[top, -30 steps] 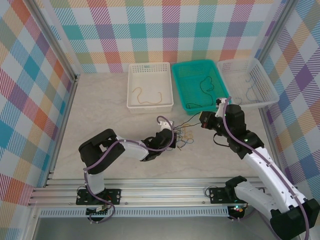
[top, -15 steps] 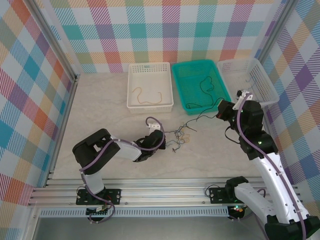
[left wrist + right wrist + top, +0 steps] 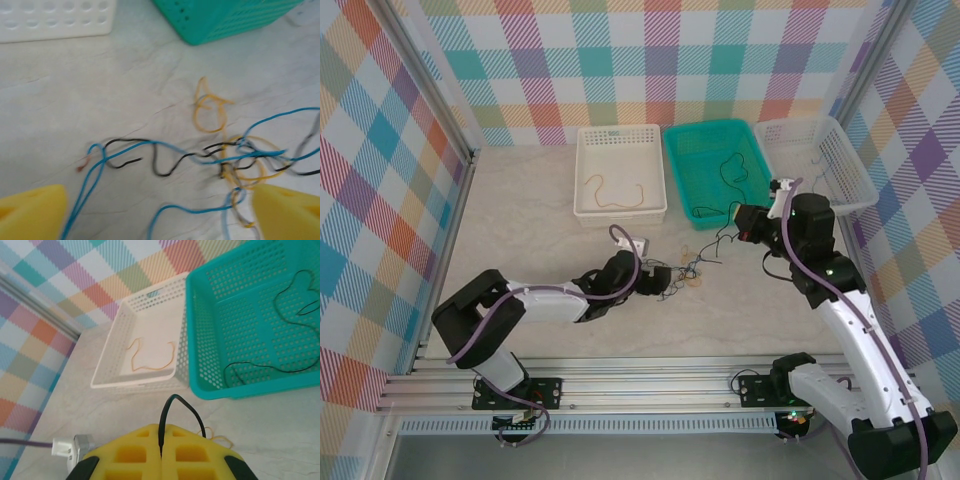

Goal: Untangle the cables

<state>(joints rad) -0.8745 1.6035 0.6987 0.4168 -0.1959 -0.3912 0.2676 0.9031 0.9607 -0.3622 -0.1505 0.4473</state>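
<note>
While some strands already lie in the baskets, the cables that are tangled sit in a loose knot on the bare table, just in front of the teal basket. The left wrist view shows the knot as blue, black and orange-tan strands crossing one another, with a small orange-tan loop lying just beyond it. The left gripper is low over the near side of the tangle with its fingers spread wide and nothing clamped; strands lie on the table between its yellow fingertips. One black cable leads up and away from the knot to the right gripper, which is raised near the teal basket's front corner. Its yellow fingers are pressed together on that black cable, which arches out of the seam between them. Behind, the white basket holds an orange-tan cord, and thin black cords lie in the teal basket. A pale basket stands to the right.
</note>
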